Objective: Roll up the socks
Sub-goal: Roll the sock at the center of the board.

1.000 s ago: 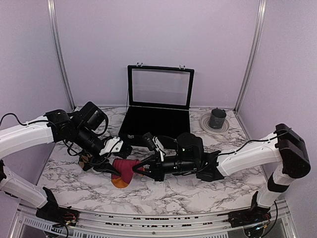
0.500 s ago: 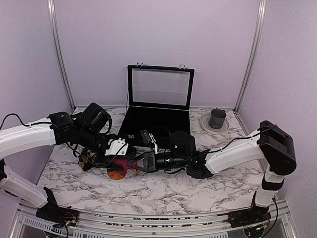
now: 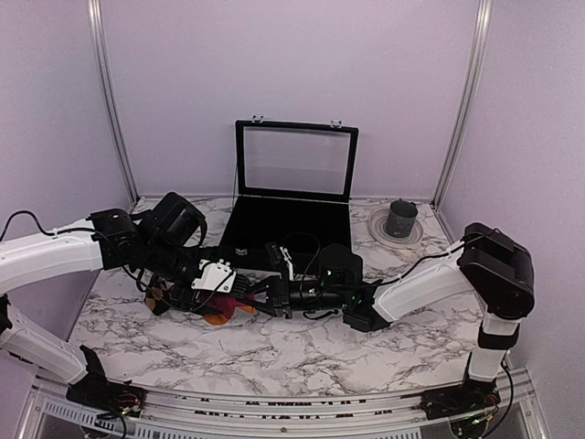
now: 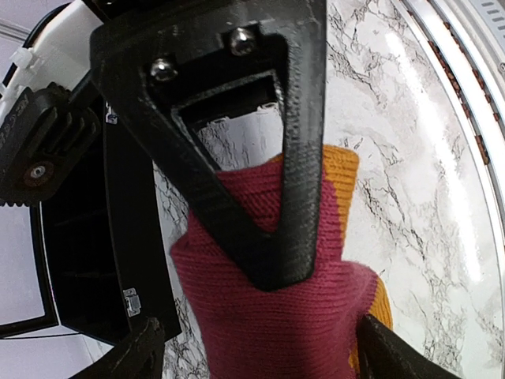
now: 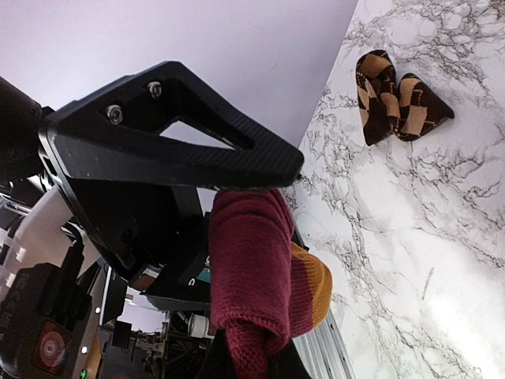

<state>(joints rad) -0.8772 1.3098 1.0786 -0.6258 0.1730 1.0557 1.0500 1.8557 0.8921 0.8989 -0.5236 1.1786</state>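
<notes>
Here, magenta sock [image 3: 234, 308], orange end pointing near-left, pinched by closed right gripper [image 3: 251, 305], left gripper [image 4: 264, 351] spread wide.

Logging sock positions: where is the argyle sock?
Right wrist view: the argyle sock lies bunched on the marble table, left side, beside the left arm.

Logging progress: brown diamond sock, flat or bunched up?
Bunched up: right wrist view shows the brown sock doubled into two lumps on the table, not spread flat. Properly rolled or not: cannot tell.
</notes>
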